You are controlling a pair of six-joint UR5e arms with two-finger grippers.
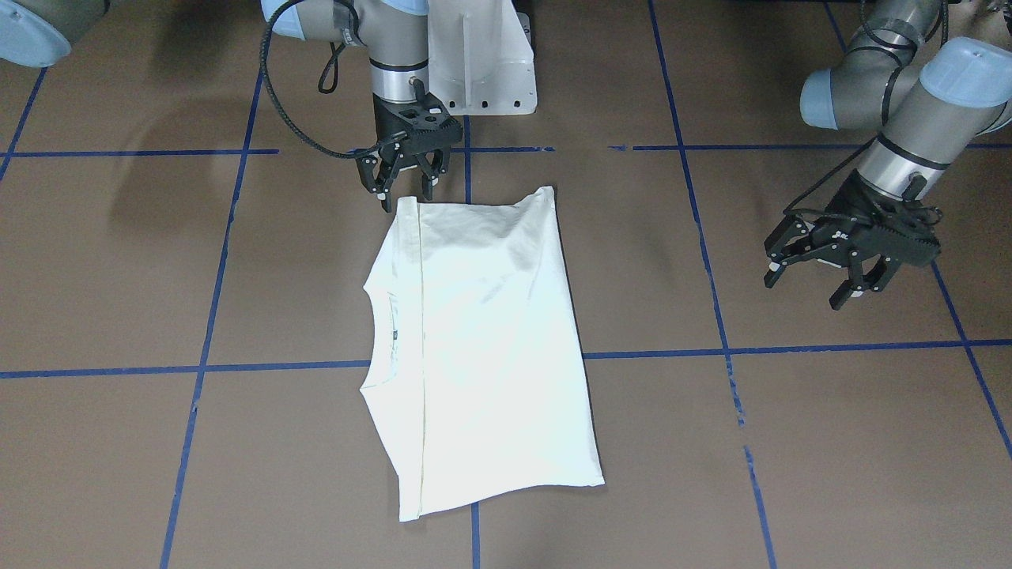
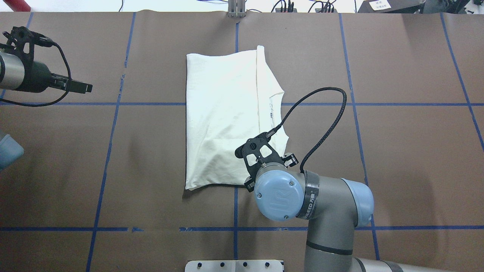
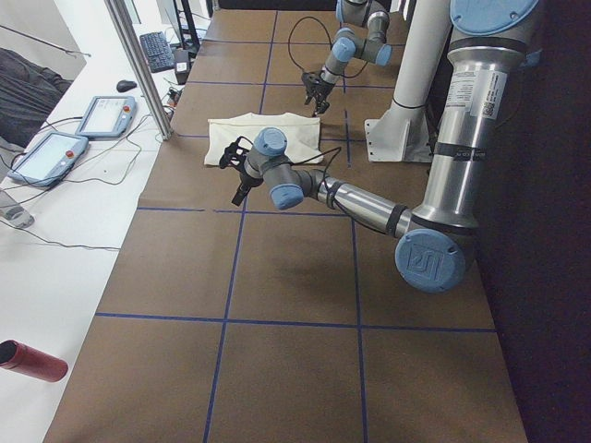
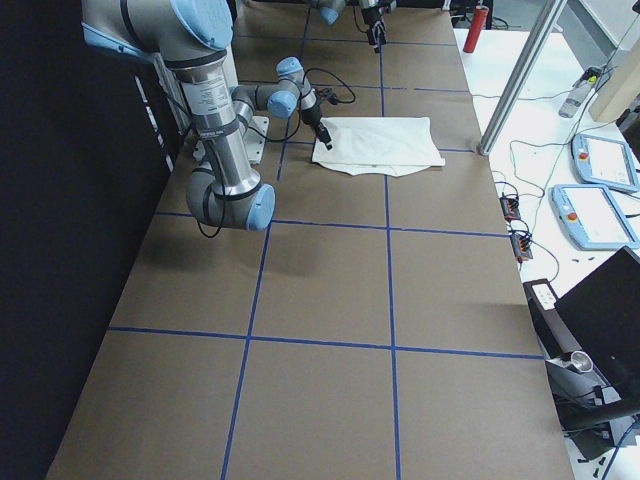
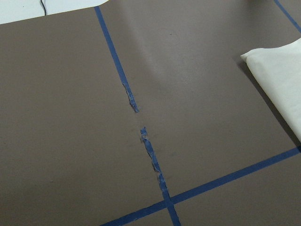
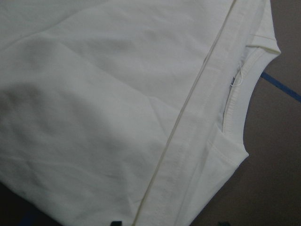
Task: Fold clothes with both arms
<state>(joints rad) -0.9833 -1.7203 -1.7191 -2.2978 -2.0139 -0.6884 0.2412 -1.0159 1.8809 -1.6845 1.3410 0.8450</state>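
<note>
Shirt part-folded; R gripper over a corner, L gripper parked wide.

Shirt [image 1: 482, 348] lies flat mid-table [image 1: 830, 442], plain side up, no sleeves showing, neck opening [image 1: 387, 332] on robot's R side. R gripper [image 1: 407, 190] hangs w/ fingers spread, empty, right at the shirt corner on robot's side; can't tell if tips touch cloth. L gripper [image 1: 806, 286] is also spread & empty, well apart from shirt over bare table. Prob. next fold needs both arms: bring L in to the matching corner, pinch all layers at each corner, lift level & together, carry across w/o dragging so layers don't slip. Line up edges before release.
</note>
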